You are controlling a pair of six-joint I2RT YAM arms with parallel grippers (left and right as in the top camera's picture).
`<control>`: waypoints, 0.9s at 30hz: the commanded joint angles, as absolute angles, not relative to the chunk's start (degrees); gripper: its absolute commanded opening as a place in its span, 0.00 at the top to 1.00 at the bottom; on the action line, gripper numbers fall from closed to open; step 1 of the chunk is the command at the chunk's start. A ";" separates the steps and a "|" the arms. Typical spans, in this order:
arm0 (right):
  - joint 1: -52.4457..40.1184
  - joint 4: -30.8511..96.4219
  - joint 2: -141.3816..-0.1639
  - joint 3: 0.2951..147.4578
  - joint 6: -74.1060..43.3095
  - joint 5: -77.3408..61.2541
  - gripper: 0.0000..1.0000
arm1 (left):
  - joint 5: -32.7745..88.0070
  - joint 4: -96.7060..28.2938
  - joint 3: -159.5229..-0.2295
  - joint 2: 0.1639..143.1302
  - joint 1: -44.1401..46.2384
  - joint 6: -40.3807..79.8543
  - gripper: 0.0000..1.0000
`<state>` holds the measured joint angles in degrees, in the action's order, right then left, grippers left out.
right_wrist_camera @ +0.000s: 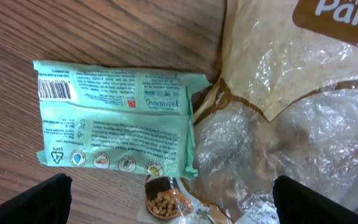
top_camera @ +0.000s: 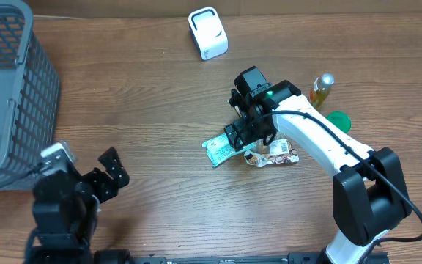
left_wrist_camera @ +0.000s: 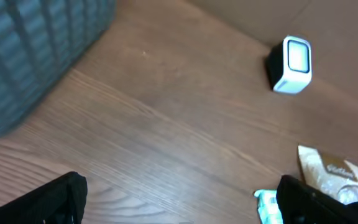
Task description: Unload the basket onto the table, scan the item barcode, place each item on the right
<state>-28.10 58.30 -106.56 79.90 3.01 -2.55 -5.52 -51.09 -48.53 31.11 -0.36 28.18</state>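
Ok, my right pincer (top_camera: 248,138) is spread wide with nothing in it, hovering low over the mint-green packet (right_wrist_camera: 114,118). The packet lies flat on the wooden table (top_camera: 145,95), printed back up. Its barcode (right_wrist_camera: 56,89) is exposed at the end away from the clear bag (right_wrist_camera: 291,124). The packet's other end touches that bag, and a small nut picture is printed on the bag. The white scanner (top_camera: 207,33) stands well apart from the packet, near the far table edge. A bottle (top_camera: 321,89) and a green lid (top_camera: 338,119) are beside my right arm. My left pincer (top_camera: 110,176) is also apart and empty, near the grey basket (top_camera: 6,110).
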 commanded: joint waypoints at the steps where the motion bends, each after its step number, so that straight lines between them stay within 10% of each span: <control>1: -27.88 58.13 -106.19 79.72 2.79 -2.48 0.00 | -3.53 -42.89 -39.86 26.37 0.01 28.97 0.00; 14: -27.88 58.13 -106.19 79.72 2.79 -2.48 0.00 | -3.38 9.72 -11.40 10.11 0.01 28.93 0.01; 27: -27.88 58.13 -106.19 79.72 2.79 -2.48 0.00 | -2.96 13.85 -0.27 0.91 0.01 28.97 0.01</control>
<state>-28.12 58.26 -106.56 79.90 3.01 -2.57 -3.62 14.66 -0.82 2.68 -0.36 28.62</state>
